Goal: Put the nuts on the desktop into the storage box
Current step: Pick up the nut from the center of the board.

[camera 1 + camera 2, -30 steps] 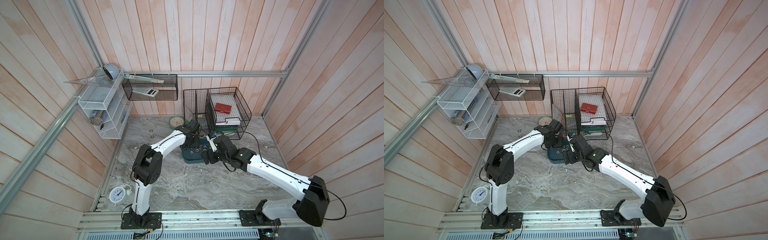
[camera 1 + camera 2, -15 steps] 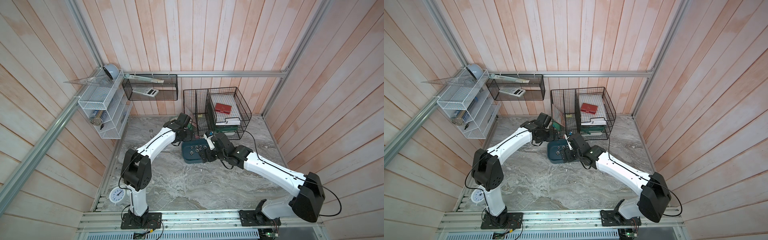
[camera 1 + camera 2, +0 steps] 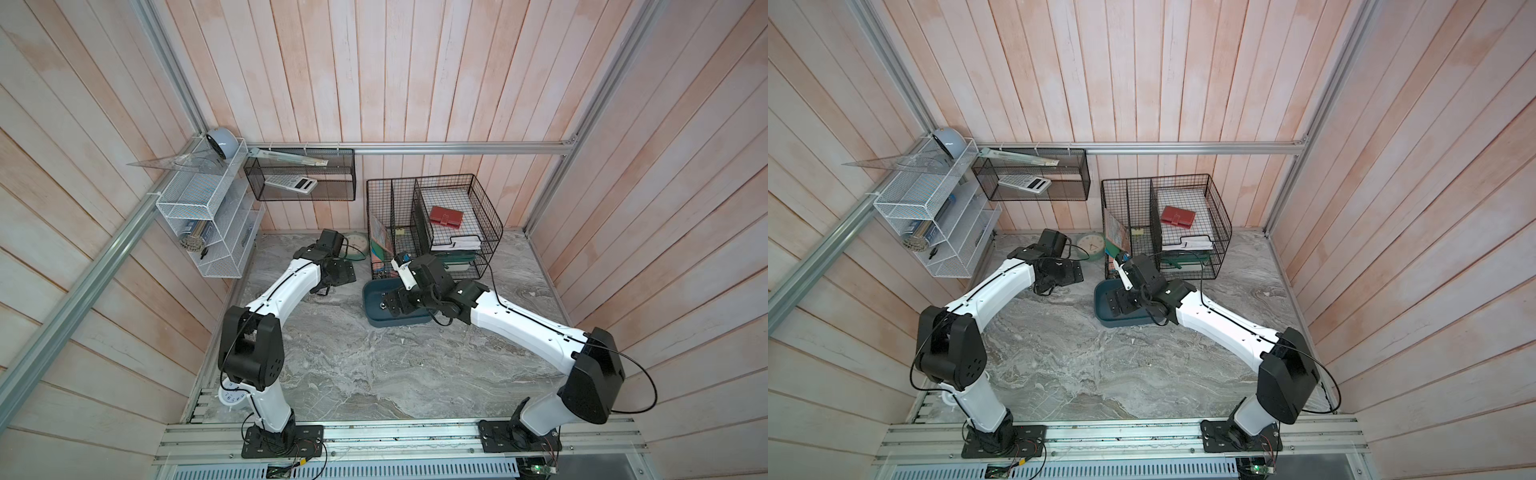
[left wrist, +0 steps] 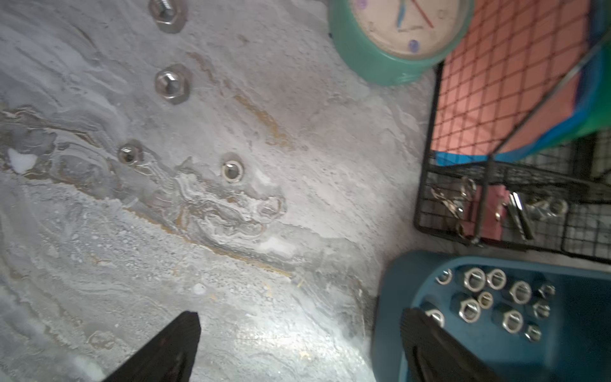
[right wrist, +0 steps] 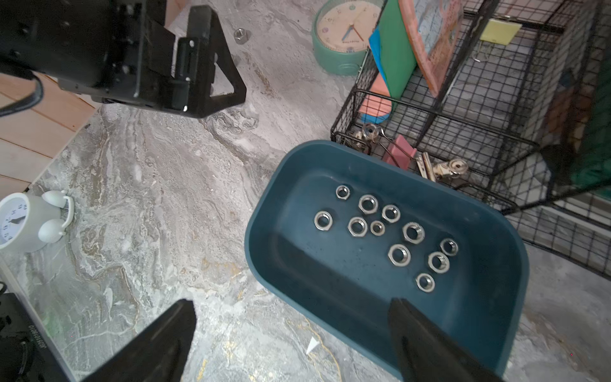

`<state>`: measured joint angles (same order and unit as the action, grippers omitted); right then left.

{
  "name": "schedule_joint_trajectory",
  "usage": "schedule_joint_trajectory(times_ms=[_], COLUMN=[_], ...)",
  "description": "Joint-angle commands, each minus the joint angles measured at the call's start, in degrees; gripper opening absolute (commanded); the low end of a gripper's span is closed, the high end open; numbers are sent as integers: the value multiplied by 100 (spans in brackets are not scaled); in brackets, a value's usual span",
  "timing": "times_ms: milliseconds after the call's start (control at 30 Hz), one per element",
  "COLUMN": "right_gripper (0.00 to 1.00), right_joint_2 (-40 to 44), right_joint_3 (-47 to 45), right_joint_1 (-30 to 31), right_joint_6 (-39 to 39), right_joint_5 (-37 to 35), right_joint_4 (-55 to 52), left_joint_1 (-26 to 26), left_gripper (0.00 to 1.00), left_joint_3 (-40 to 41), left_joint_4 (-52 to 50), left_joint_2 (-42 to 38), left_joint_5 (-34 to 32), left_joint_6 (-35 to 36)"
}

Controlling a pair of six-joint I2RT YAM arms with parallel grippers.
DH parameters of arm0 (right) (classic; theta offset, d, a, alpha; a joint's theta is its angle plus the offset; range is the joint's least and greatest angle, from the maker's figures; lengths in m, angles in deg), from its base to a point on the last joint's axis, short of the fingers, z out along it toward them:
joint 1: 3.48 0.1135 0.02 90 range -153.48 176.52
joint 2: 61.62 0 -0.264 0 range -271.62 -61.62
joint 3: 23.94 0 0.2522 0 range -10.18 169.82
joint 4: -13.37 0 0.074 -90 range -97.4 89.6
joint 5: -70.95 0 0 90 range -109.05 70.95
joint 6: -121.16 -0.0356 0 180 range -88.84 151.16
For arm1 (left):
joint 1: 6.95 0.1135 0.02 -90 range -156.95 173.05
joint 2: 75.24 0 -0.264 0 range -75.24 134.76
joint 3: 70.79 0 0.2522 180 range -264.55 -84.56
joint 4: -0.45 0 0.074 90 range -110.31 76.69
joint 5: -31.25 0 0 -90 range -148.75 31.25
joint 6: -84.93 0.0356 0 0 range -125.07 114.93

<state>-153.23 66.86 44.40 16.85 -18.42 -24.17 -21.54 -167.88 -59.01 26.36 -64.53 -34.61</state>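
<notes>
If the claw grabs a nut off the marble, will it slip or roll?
Probably stiff and heavy for its size: the nut looks like solid shiny metal. It lies flat on the desktop, so rolling seems unlikely, but its smooth low sides may slip.

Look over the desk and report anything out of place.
Four nuts lie loose on the desktop, scattered near the green clock, outside the storage box where the other nuts sit. They look odd only because they belong in that box. Nothing appears spilled or damaged.
</notes>
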Motion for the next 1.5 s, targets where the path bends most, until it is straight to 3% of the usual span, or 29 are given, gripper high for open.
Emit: schedule_joint_trajectory(times_ms=[0, 433, 833, 967, 1067, 1367, 1467], right_gripper=[98, 98, 98, 98, 98, 98, 98], right_joint_2=[-243, -532, -470, -443, -434, -415, -408], right_joint_3=[415, 793, 751, 717, 708, 698, 692], right_joint_1=[101, 185, 186, 182, 186, 187, 187], right_joint_6=[197, 364, 358, 341, 336, 323, 306], right_joint_5=[250, 204, 16, -1, -1, 15, 14], right_joint_4=[51, -96, -133, -133, -131, -137, -144], left_joint_1=[214, 727, 756, 797, 838, 879, 877], left_gripper=[100, 99, 67, 52, 46, 44, 37], left_joint_3=[151, -202, -710, -726, -729, -793, -829], left_joint_4=[245, 716, 734, 772, 781, 830, 830], left_joint_2=[-35, 1009, 1846, 1992, 2080, 2207, 2257], left_joint_5=[-120, 101, -82, -93, -77, -24, -6], left_joint_6=[-34, -97, 23, 30, 54, 93, 97])
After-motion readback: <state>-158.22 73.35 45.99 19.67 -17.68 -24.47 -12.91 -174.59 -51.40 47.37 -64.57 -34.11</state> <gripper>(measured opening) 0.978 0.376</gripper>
